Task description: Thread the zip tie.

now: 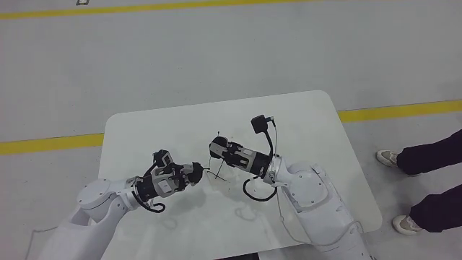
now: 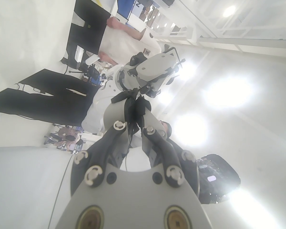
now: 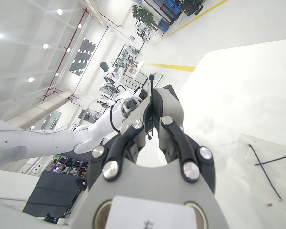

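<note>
Right gripper (image 3: 153, 101) clamps the zip tie (image 3: 152, 82) lengthwise, head poking past its tips toward upper centre; left gripper (image 1: 196, 171) sits just lower-left in top view, pinching black strips.

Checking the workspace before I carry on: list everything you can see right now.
zip tie: 1, black, clamped in the right gripper, head past the fingertips.
loose zip ties: 2, black, crossed on the table.
black strips: count unclear, pinched in the left gripper.
table: 1, white, under both arms.
right gripper: 1, grey and black, shut on the zip tie.
left gripper: 1, grey and black, shut on the black strips.
</note>
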`<control>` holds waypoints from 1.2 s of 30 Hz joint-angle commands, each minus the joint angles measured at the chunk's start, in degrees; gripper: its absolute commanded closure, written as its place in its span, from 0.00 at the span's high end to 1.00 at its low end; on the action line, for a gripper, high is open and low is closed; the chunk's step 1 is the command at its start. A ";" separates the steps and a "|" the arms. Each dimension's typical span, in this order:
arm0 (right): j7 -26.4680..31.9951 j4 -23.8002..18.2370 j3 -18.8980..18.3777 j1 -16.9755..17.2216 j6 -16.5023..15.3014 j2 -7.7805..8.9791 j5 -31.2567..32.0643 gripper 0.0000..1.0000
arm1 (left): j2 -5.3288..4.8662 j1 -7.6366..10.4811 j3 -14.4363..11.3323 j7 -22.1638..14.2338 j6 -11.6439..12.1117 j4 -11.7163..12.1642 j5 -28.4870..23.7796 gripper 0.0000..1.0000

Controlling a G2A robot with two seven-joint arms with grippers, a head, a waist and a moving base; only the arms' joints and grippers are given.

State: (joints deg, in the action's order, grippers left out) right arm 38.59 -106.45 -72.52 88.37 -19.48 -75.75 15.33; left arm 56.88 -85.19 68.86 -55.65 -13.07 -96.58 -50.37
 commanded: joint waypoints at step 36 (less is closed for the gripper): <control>-0.99 -0.25 0.35 0.27 0.00 0.53 0.55 0.00 | -0.14 -0.40 -0.46 2.70 -0.18 -0.61 1.27 0.00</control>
State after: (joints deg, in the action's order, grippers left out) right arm 37.51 -106.74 -72.12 88.61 -19.48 -75.35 15.89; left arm 56.77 -85.52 68.37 -53.02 -13.30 -97.13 -49.00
